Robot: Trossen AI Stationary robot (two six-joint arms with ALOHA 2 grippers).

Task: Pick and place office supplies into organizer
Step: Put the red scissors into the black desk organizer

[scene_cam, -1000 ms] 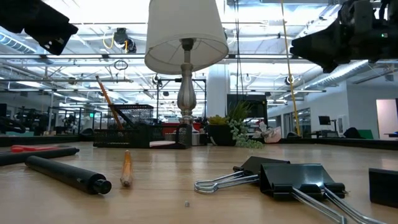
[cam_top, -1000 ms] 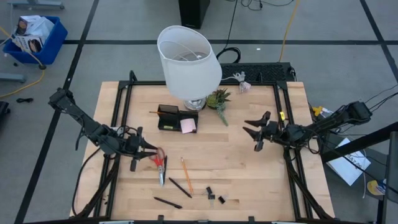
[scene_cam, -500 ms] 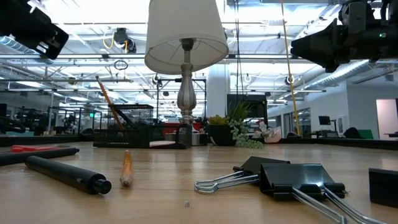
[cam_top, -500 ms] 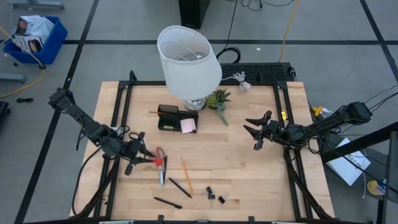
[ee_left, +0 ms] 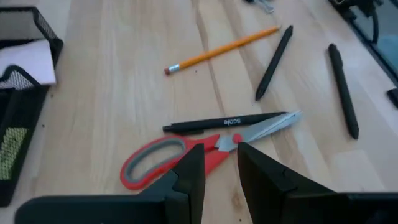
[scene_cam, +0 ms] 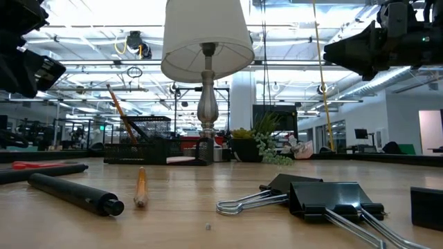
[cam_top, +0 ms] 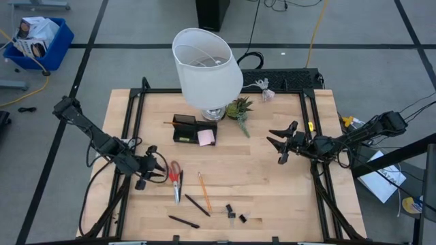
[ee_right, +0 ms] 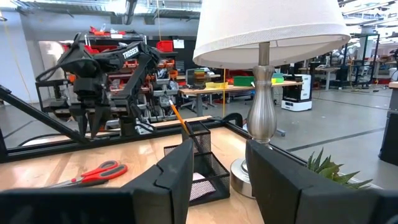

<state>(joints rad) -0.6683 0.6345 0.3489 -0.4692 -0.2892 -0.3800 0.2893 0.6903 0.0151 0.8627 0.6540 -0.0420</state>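
Note:
Red-handled scissors (cam_top: 175, 180) lie flat on the wood with a black pen (ee_left: 224, 122) alongside the blades. My left gripper (cam_top: 154, 168) is open and hovers just left of the scissors' handles (ee_left: 152, 163), touching nothing. An orange pencil (cam_top: 204, 190), two more black pens (cam_top: 197, 205) and black clips (cam_top: 235, 214) lie toward the near edge. The black mesh organizer (cam_top: 185, 128) stands by the lamp's base with a pencil (ee_right: 181, 121) leaning in it. A pink sticky-note pad (cam_top: 206, 137) lies in its front compartment. My right gripper (cam_top: 274, 143) waits open over the table's right side.
A white-shaded lamp (cam_top: 206, 68) stands at the far edge, behind the organizer. A small green plant (cam_top: 240, 109) sits to its right. Black rails (cam_top: 136, 116) run along both sides of the table. Bare wood lies between the scissors and the organizer.
My left gripper has drawn back a little toward the table's left edge and come down lower, staying open beside the scissors' handles. Nothing on the table has moved.

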